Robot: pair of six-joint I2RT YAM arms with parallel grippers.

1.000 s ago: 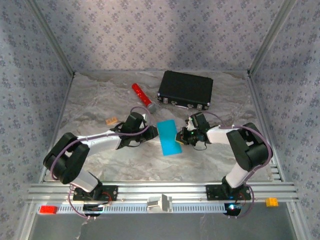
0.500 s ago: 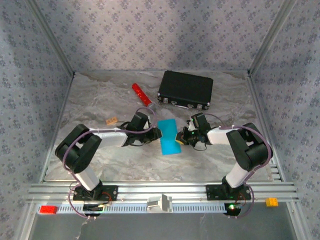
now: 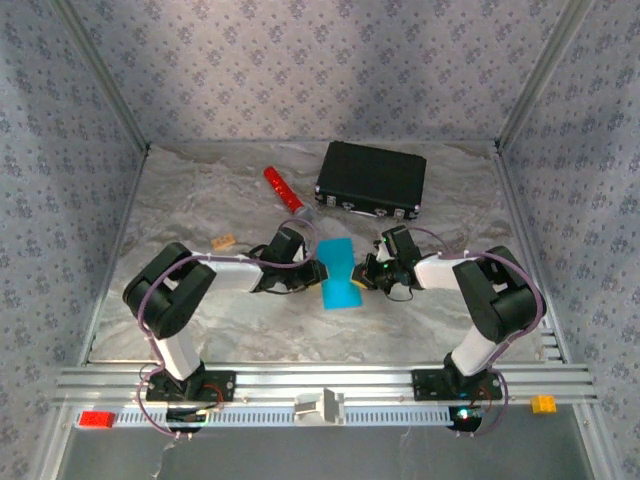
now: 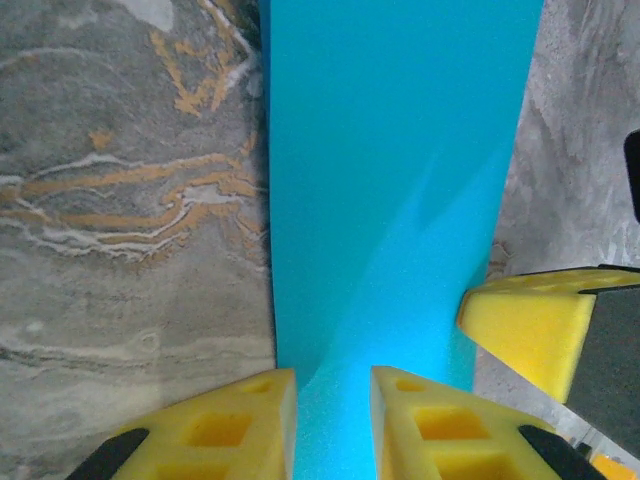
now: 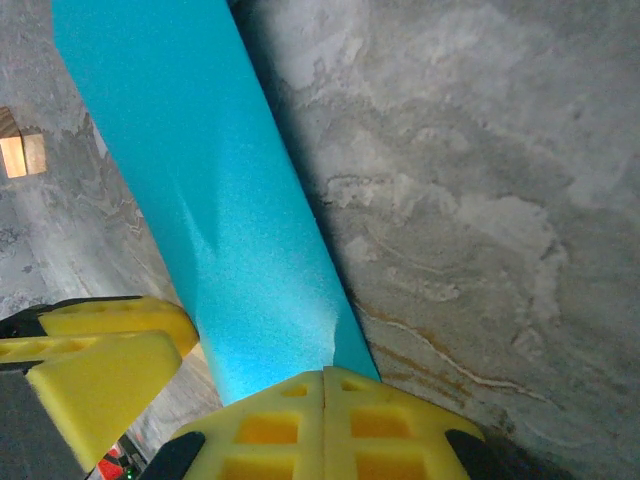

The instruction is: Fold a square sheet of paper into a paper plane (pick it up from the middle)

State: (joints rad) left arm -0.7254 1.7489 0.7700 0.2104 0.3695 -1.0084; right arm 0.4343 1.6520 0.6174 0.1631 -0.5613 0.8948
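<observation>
**Item:** square sheet of paper (image 3: 340,273), bright cyan-blue, plain and thin.

**Location:** middle of the marbled table (image 3: 200,200), between the two grippers. It sits on the near side of the black case (image 3: 371,180), apart from the red cylinder (image 3: 284,192) and the small wooden block (image 3: 223,241).

**Form:** it reads as a long narrow rectangle, not a square, and is judged to be doubled over once. The edges are straight and clean. In the left wrist view one soft diagonal bend crosses the surface near the fingers; the rest is smooth and unmarked. A shadow runs beside a long edge in both wrist views, so the sheet is judged to hang slightly off the table.

**Holds:**
- **right gripper (image 5: 325,425):** the fingers are pressed together with no gap and pinch the paper's nearest edge.
- **left gripper (image 4: 333,420):** the fingers (image 4: 240,425) stand apart by a narrow gap with the paper showing in it. Whether they touch it cannot be told.

**Progress:** judged early.
- **Done:** the sheet is lifted and a first fold is apparently made.
- **Left:** the corner folds for a pointed nose, the wing folds and the centre ridge. None of these shows yet.
</observation>
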